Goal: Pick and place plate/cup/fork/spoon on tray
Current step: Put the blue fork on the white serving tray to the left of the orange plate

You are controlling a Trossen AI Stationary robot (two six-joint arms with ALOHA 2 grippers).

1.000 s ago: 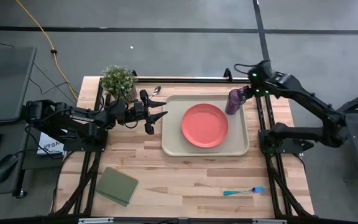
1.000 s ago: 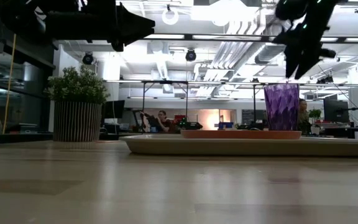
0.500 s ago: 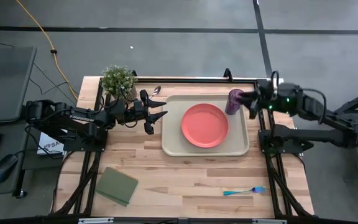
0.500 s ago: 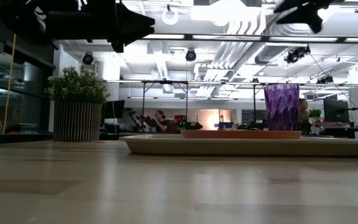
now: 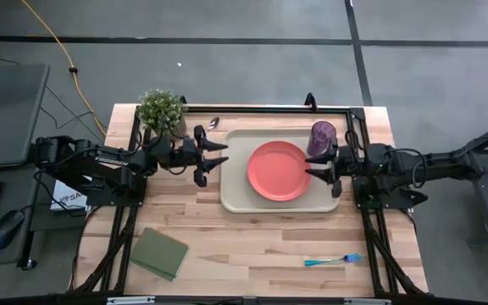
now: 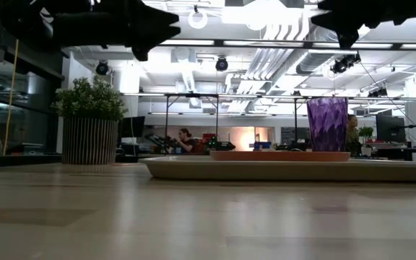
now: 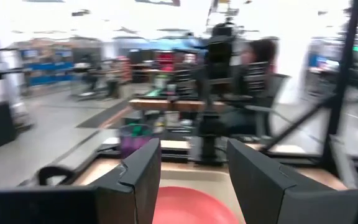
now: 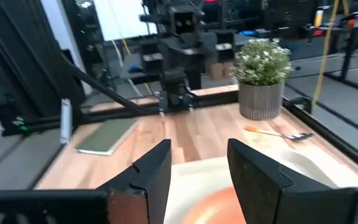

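Your right gripper (image 5: 322, 166), now empty and open, is over the tray (image 5: 235, 200); the cup (image 5: 321, 135) is sitting inside it.

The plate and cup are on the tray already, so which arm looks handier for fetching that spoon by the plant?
Probably the left. Its gripper hangs open just off the tray, close to the spoon beside the plant. The right gripper, also open, sits over the tray's far side, nearer the cup.

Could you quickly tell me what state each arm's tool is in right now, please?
Left tool: open, holding nothing, beside the large beige rectangular tray.
Right tool: open, holding nothing, over the tray by the small translucent purple cup.
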